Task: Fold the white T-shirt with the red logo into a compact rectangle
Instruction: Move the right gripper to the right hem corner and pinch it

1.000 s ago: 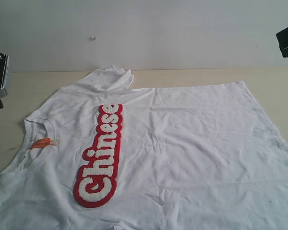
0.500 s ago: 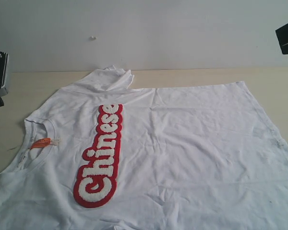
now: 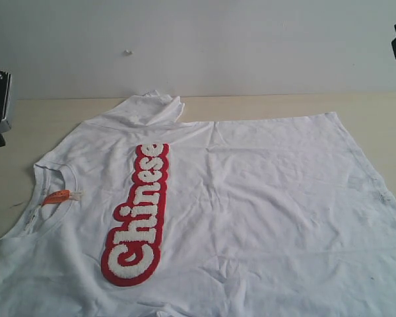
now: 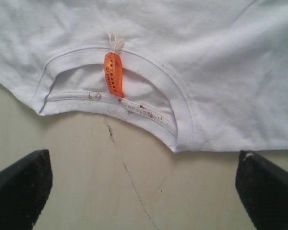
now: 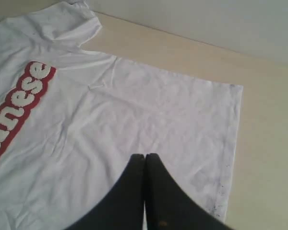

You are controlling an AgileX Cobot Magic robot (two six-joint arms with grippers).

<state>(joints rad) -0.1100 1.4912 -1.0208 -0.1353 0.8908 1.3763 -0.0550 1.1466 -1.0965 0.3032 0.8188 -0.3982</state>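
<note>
Left jaws: spread wide, with two black fingers at either edge of the left wrist view and nothing between them; they hang over bare desk just off the shirt's neck opening.
Right jaws: pressed together into one dark wedge of fingers, gripping nothing, poised above the shirt's lower body near the hem.
Arms in the exterior view: only a dark piece of each shows, one at the left edge and one at the upper right corner, both clear of the cloth.
Large white cotton short-sleeved T-shirt: lies front up and spread open on the desk, with the neck to the left of the exterior view and the hem to the right; its near side runs out of frame.
Surface: softly creased all over, with small dark specks near the hem edge.
Ribbed white collar: lies flat, its inner neck band dotted with faint marks.
Small orange neck tag: hangs on a pale thread inside the collar.
Long red-outlined logo of fuzzy white bubble letters: spells "Chinese" and runs in a strip across the chest.
Far sleeve: bunched and folded up at the shirt's far edge.
Pale wooden desk: carries the shirt, with bare strips along the far side and by the neck.
</note>
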